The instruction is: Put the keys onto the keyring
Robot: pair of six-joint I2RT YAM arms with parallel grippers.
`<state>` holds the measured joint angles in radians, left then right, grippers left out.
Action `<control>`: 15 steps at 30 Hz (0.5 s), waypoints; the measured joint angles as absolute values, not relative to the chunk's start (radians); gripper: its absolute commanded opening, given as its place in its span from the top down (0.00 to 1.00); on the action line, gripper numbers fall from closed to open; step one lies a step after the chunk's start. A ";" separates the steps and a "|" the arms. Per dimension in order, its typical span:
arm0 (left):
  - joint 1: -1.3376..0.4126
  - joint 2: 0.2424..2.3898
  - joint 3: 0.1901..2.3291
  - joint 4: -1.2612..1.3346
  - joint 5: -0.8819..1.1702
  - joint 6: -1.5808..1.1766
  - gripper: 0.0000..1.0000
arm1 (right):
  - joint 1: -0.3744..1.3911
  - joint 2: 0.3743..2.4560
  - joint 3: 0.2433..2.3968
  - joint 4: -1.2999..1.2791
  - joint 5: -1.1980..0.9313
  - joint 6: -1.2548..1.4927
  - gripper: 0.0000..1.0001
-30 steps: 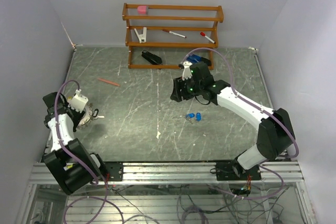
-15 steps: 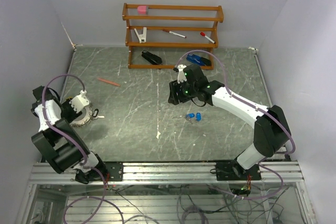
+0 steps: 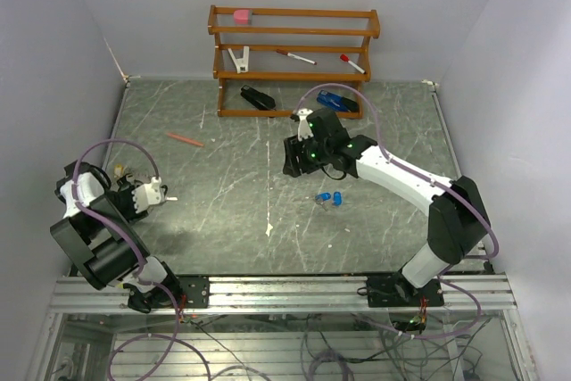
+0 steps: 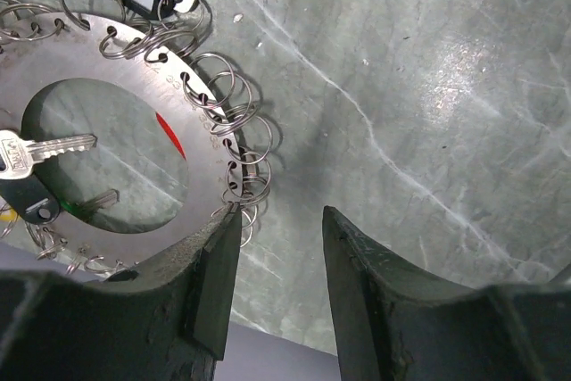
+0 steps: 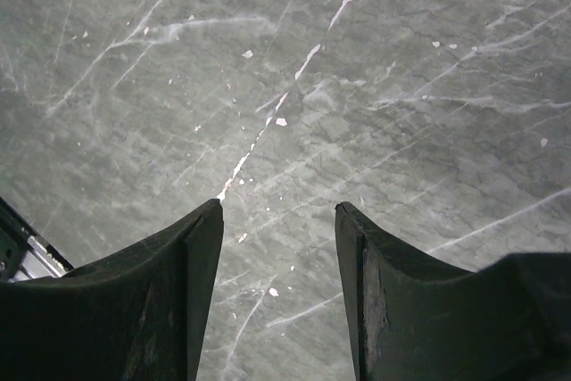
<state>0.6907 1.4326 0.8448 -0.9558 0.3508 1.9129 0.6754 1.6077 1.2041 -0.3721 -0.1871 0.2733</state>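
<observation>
Grey veined stone tops the bench, with pale walls around it and a wooden rack at the far edge. My left tool is low over the bench's left edge with its fingers parted. Only bare stone shows in the gap and it has hold of nothing. Its left finger sits right at the rim of the keyring; I cannot tell whether it touches. The keyring lies flat, a metal disc with a wide hole, fringed with small wire loops, and a black-headed key shows in the hole. My right tool hangs over mid-bench, fingers likewise parted and holding nothing. The keys, blue-headed, lie on the stone just nearer than that tool, well apart from the keyring.
</observation>
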 measured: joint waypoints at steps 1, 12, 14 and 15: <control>0.691 1.433 0.839 -0.955 0.351 1.922 0.48 | 0.677 1.611 1.208 -0.373 -0.187 0.273 0.47; 0.691 1.446 0.896 -0.933 0.369 1.958 0.49 | 0.694 1.645 1.235 -0.378 -0.168 0.277 0.47; 0.691 1.448 0.896 -0.928 0.368 1.971 0.49 | 0.698 1.661 1.247 -0.379 -0.167 0.278 0.47; 0.691 1.452 0.894 -0.926 0.366 1.979 0.49 | 0.701 1.667 1.251 -0.379 -0.167 0.278 0.47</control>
<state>0.6907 1.4525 0.8944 -0.9257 0.3664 1.9785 0.7006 1.6672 1.2514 -0.3786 -0.1669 0.2775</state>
